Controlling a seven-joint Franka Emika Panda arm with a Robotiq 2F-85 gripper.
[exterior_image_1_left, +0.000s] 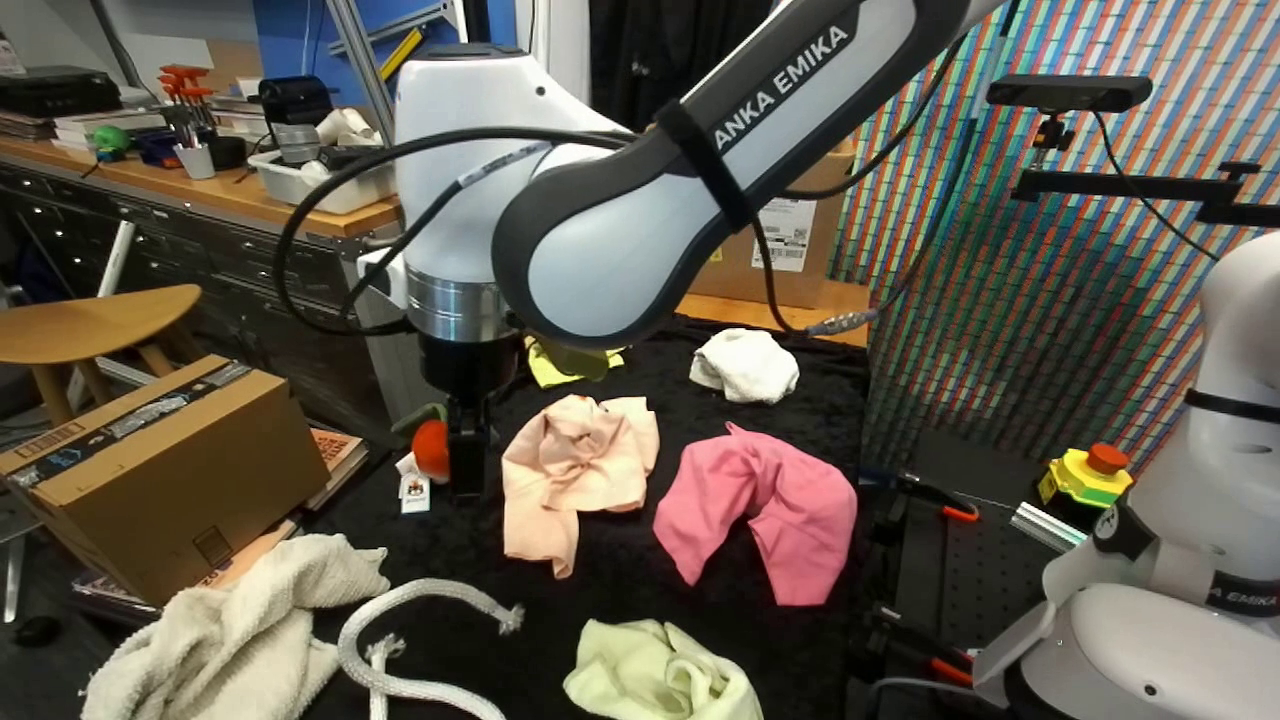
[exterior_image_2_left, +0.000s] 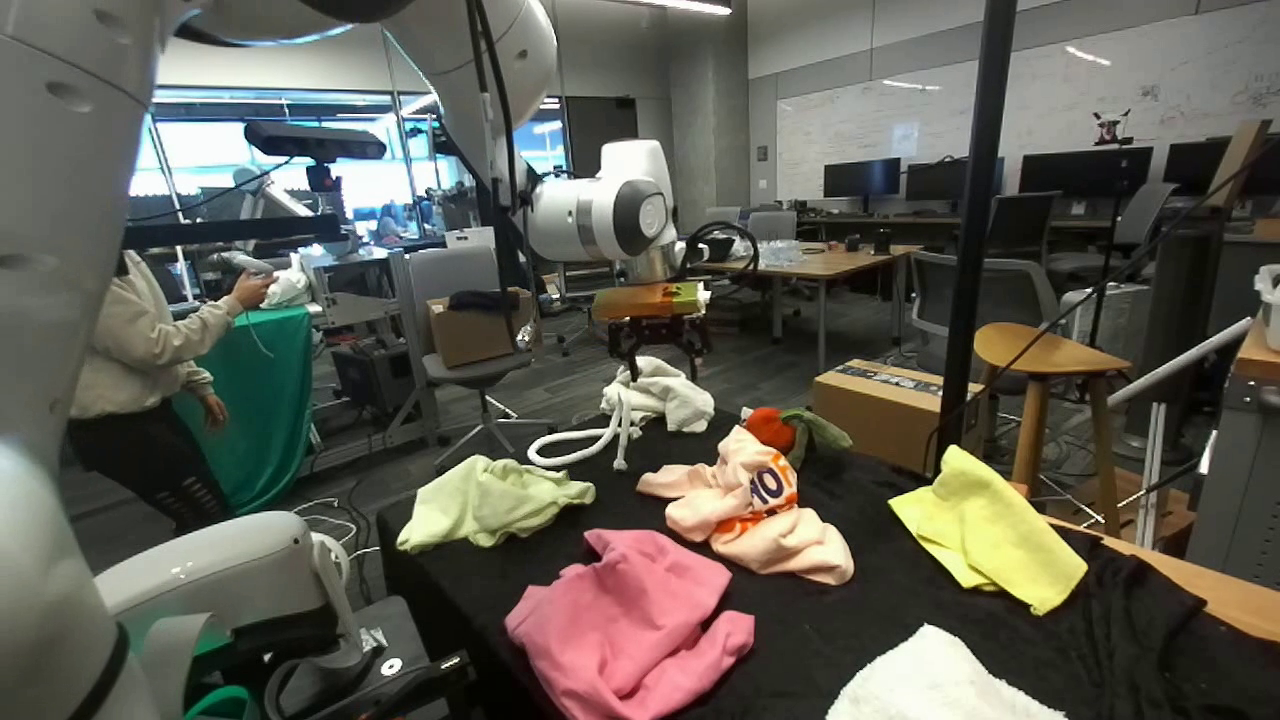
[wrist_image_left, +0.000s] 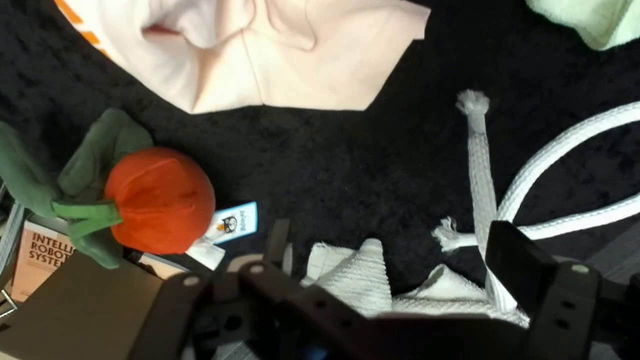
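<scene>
Your black-covered tabletop (exterior_image_1_left: 625, 570) carries several soft things, and a cardboard box (exterior_image_1_left: 225, 480) stands near its edge. Above it hangs the claw (wrist_image_left: 389, 231), its two fingers wide apart and holding nothing. Seen from the wrist, the cream towel (wrist_image_left: 355, 282) and part of the white rope (wrist_image_left: 480, 170) show between the fingers; the red toy (wrist_image_left: 162, 200) lies just to the side, near the peach cloth (wrist_image_left: 310, 60).

You can expect the toy to be light and stuffed, so it should give under pressure. Take it across the round body, because the green leaves (wrist_image_left: 110, 150) look floppy and the paper tag (wrist_image_left: 235, 222) may slip. The rope is probably light and limp; pinch it across a straight part, a little away from the frayed end. The towel seems thick but soft, so choose a raised fold, not a flat part.
</scene>
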